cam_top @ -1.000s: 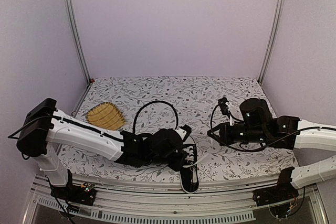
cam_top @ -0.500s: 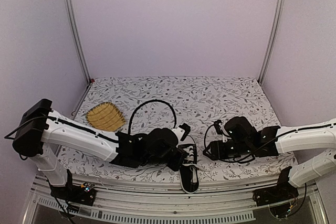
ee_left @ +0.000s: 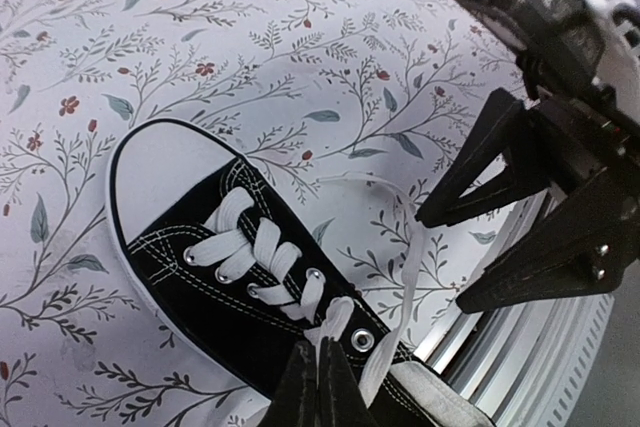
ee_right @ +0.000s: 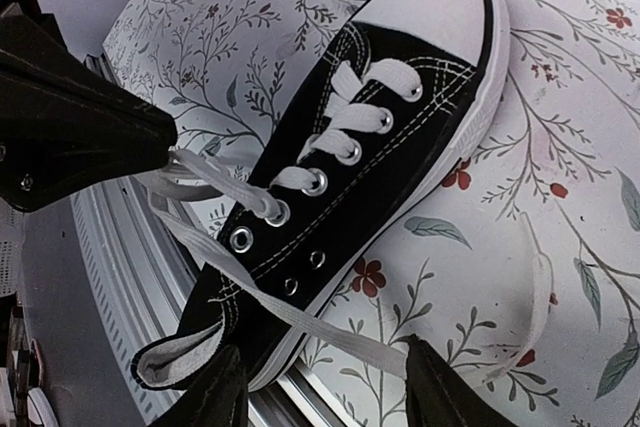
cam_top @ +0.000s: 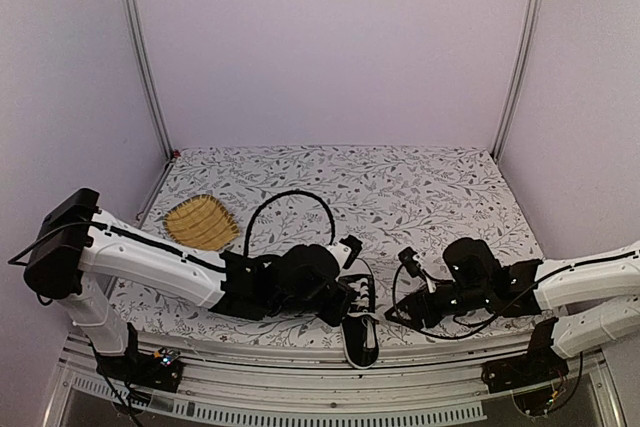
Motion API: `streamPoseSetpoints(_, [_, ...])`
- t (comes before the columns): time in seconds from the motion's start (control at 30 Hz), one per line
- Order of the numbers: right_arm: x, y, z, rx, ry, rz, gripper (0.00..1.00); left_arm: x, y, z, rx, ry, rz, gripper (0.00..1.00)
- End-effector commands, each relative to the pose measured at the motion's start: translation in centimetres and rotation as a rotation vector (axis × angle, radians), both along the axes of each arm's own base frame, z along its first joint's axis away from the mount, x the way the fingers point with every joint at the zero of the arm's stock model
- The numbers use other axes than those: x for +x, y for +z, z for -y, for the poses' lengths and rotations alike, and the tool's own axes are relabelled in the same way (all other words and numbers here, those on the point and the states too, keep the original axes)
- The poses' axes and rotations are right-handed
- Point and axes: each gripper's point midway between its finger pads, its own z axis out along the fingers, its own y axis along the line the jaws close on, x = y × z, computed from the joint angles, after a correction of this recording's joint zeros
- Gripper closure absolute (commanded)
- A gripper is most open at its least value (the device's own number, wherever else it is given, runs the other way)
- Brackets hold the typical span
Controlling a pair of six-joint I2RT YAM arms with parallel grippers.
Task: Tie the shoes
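Note:
The shoe [cam_top: 361,339], a small black sneaker with white laces and toe cap, lies at the table's front edge, heel over the rail. My left gripper [ee_left: 318,379] is shut on a white lace [ee_left: 340,332] at the top eyelets. In the right wrist view the shoe [ee_right: 380,147] lies diagonally, and the left gripper [ee_right: 150,137] pulls that lace taut. My right gripper [ee_right: 325,392] is open beside the heel; a loose lace [ee_right: 330,319] runs across the gap between its fingers [ee_right: 440,392]. The left wrist view shows the right gripper [ee_left: 440,262] open just right of the shoe.
A yellow woven mat [cam_top: 200,220] lies at the left of the flowered tablecloth [cam_top: 400,177]. A black cable [cam_top: 290,202] loops up behind the left arm. The metal front rail [cam_top: 300,387] runs right under the shoe's heel.
The right arm has swung down and left to the shoe's heel, and its gripper has gone from shut to open. The left gripper has kept its hold and hardly moved.

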Motion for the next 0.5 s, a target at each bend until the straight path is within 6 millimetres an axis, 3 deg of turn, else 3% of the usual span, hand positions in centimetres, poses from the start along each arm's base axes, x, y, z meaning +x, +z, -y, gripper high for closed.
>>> streamPoseSetpoints(0.0, [-0.4,0.6,-1.9,0.072,0.091,0.039,0.48,-0.5,0.5,0.0,-0.011,-0.005,-0.009,1.00])
streamPoseSetpoints(0.33, [-0.7,-3.1,-2.3,-0.005,0.129,-0.008,0.52,-0.4,0.5,0.0,-0.008,-0.002,-0.010,1.00])
streamPoseSetpoints(0.4, [-0.7,-3.2,-2.3,-0.003,0.126,-0.008,0.59,-0.3,0.6,-0.1,-0.007,0.001,-0.009,1.00])
streamPoseSetpoints(0.47, [-0.6,-2.7,-2.5,0.010,0.126,-0.003,0.76,-0.2,0.6,-0.2,-0.004,0.002,-0.008,1.00])
